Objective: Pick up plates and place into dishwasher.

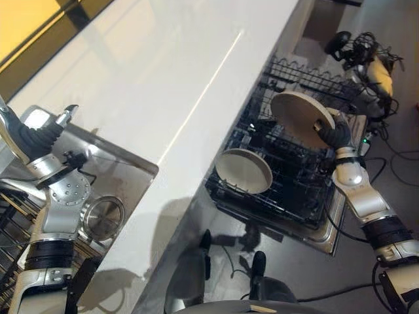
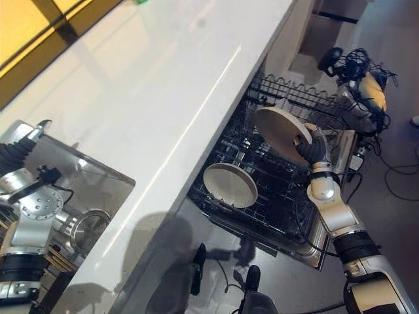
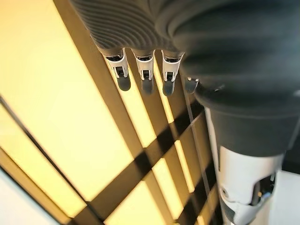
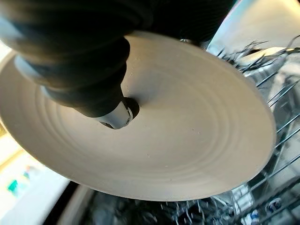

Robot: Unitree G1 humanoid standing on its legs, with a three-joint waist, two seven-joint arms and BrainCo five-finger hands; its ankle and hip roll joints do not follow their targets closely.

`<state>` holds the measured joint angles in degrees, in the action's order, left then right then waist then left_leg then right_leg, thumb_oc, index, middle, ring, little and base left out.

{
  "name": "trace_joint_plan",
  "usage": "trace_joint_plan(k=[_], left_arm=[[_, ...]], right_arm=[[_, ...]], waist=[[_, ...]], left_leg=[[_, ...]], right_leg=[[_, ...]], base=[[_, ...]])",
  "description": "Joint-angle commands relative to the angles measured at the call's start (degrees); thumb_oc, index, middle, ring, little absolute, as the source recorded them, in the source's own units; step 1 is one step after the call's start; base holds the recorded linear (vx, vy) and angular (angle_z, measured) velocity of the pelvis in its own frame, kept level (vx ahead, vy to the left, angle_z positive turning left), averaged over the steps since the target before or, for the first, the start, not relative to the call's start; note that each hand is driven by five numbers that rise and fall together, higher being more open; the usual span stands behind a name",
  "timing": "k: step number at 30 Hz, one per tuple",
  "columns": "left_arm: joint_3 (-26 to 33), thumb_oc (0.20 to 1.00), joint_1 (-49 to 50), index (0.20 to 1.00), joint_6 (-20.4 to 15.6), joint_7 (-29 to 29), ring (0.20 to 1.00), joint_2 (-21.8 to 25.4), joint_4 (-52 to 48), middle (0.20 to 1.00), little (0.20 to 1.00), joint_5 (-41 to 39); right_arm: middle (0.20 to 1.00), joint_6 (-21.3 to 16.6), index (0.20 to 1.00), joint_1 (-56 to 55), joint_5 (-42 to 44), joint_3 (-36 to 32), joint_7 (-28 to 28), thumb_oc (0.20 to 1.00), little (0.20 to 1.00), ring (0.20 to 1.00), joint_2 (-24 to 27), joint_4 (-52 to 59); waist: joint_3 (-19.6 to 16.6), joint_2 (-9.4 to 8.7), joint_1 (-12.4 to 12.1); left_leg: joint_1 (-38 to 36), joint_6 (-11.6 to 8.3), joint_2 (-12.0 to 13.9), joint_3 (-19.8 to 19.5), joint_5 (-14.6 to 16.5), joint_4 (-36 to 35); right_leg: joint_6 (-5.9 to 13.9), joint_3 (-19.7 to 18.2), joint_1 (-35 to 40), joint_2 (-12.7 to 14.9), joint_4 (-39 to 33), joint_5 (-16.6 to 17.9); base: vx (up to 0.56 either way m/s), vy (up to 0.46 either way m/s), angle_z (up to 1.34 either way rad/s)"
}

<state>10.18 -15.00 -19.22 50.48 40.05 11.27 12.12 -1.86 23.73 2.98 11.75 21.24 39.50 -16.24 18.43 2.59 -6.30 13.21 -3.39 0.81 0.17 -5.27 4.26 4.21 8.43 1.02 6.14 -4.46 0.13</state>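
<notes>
A beige plate [image 1: 300,116] hangs tilted on edge above the dishwasher's black wire rack [image 1: 298,193]. My right hand [image 1: 338,135] is shut on its right rim; in the right wrist view my thumb [image 4: 116,114] presses on the plate's face [image 4: 197,136]. A second beige plate [image 1: 243,171] leans among the tines at the rack's near left. My left hand [image 1: 40,136] is raised over the steel sink [image 1: 124,167] at the left, with its fingers [image 3: 146,80] relaxed and holding nothing.
A long white counter [image 1: 163,65] runs between the sink and the pulled-out rack. A round steel drain [image 1: 102,216] sits in the sink. Equipment with tangled cables [image 1: 370,62] stands on the floor beyond the dishwasher door [image 1: 330,232].
</notes>
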Motion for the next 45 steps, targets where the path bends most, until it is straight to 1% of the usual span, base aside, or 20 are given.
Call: trace_joint_plan(k=[1, 4, 10, 17, 22, 26, 31, 34, 40, 45], left_arm=[[-0.19, 1.000, -1.85, 1.000, -0.67, -0.34, 1.000, 3.36, 0.18, 1.000, 1.000, -2.12], [-0.12, 1.000, -2.62, 1.000, 0.12, -1.43, 1.000, 4.75, -0.44, 1.000, 1.000, -2.97], [0.21, 1.000, -3.16, 1.000, -0.02, -2.52, 1.000, 6.91, -0.92, 1.000, 1.000, -3.73], [-0.67, 1.000, -6.02, 1.000, 0.21, -2.32, 1.000, 8.87, 0.45, 1.000, 1.000, -4.47], [-1.39, 1.000, -7.49, 1.000, 0.40, -1.54, 1.000, 9.42, 0.16, 1.000, 1.000, -3.78], [-1.44, 1.000, -8.50, 1.000, 0.88, -0.81, 1.000, 10.16, -0.20, 1.000, 1.000, -3.93], [-2.57, 1.000, -10.84, 1.000, 1.88, -0.40, 1.000, 10.56, 0.04, 1.000, 1.000, -3.57], [-3.09, 1.000, -12.10, 1.000, 2.77, -0.41, 1.000, 10.91, -0.14, 1.000, 1.000, -3.37], [-3.93, 1.000, -13.50, 1.000, 3.45, 0.54, 1.000, 11.30, 0.31, 1.000, 1.000, -3.50], [-4.23, 1.000, -13.98, 1.000, 4.04, 1.02, 1.000, 11.11, 0.28, 1.000, 1.000, -3.90]], right_arm=[[0.200, -1.71, 0.200, 7.10, -3.04, 2.54, 2.68, 0.200, 0.200, 0.200, 2.49, 0.16], [0.200, -0.40, 0.200, 8.85, -3.90, 4.50, 2.96, 0.200, 0.200, 0.200, 3.36, -1.53], [0.200, 1.44, 0.200, 9.94, -6.15, 6.10, 4.27, 0.200, 0.200, 0.200, 4.21, -4.02], [0.200, 2.11, 0.200, 11.90, -10.24, 8.02, 7.67, 0.200, 0.200, 0.200, 6.53, -9.29], [0.200, 3.12, 0.200, 13.09, -8.41, 8.74, 7.08, 0.200, 0.200, 0.200, 7.27, -13.65], [0.200, 2.82, 0.200, 13.02, -7.45, 8.78, 6.63, 0.200, 0.200, 0.200, 7.02, -16.63], [0.200, 2.94, 0.200, 14.64, -8.81, 10.01, 4.47, 0.200, 0.200, 0.200, 7.61, -18.75], [0.200, 3.80, 0.200, 16.01, -9.49, 11.24, 2.05, 0.200, 0.200, 0.200, 8.43, -20.20], [0.200, 3.96, 0.200, 17.61, -8.04, 12.63, 0.24, 0.200, 0.200, 0.200, 8.96, -21.95], [0.200, 5.34, 0.200, 18.12, -7.86, 12.45, 0.27, 0.200, 0.200, 0.200, 8.60, -21.77]], waist=[[-2.48, -1.79, -2.39], [-1.52, -1.79, -3.56], [-0.29, -2.04, -4.25], [2.20, -1.02, -3.43], [3.68, 0.31, -2.53], [4.85, 1.22, -1.49], [6.10, 1.95, -0.43], [6.87, 2.39, 0.05], [7.97, 3.13, 0.60], [8.23, 3.64, 0.89]], left_leg=[[11.19, -7.34, 4.47, -4.11, 0.82, 10.19], [12.38, -7.57, 4.67, -4.45, 0.13, 10.20], [13.78, -7.86, 5.10, -4.41, -0.61, 10.06], [15.12, -7.88, 5.42, -3.80, -0.96, 9.84], [15.31, -7.74, 5.36, -3.12, -1.30, 8.90], [15.28, -7.51, 5.31, -2.46, -1.11, 8.54], [15.31, -7.26, 5.18, -2.01, -1.00, 8.42], [15.33, -6.99, 5.07, -1.59, -0.97, 8.33], [15.27, -6.59, 4.67, -1.33, -1.10, 8.19], [14.53, -6.23, 4.15, -1.29, -1.00, 7.80]], right_leg=[[3.04, -2.33, 5.59, 4.29, 1.12, -3.81], [3.31, -1.77, 5.93, 4.22, 0.47, -4.16], [3.55, -1.17, 5.94, 4.18, -0.14, -4.49], [3.80, -1.64, 4.13, 4.53, -0.22, -4.35], [3.80, -2.21, 2.87, 4.97, -0.35, -3.91], [3.64, -2.52, 1.77, 5.50, -0.36, -3.21], [3.34, -3.03, 0.41, 5.70, -0.13, -2.56], [3.16, -3.26, -0.68, 5.80, 0.27, -2.14], [2.61, -3.35, -3.04, 5.68, 1.95, -1.88], [2.24, -3.18, -4.63, 5.60, 3.37, -1.81]], base=[[0.00, -0.042, 0.40], [0.02, -0.047, 0.32], [0.00, -0.059, 0.08], [-0.06, -0.045, -0.04], [-0.08, -0.022, -0.03], [-0.09, -0.025, -0.07], [-0.08, -0.021, -0.12], [-0.07, -0.024, -0.05], [-0.05, -0.013, -0.08], [0.00, 0.000, 0.00]])
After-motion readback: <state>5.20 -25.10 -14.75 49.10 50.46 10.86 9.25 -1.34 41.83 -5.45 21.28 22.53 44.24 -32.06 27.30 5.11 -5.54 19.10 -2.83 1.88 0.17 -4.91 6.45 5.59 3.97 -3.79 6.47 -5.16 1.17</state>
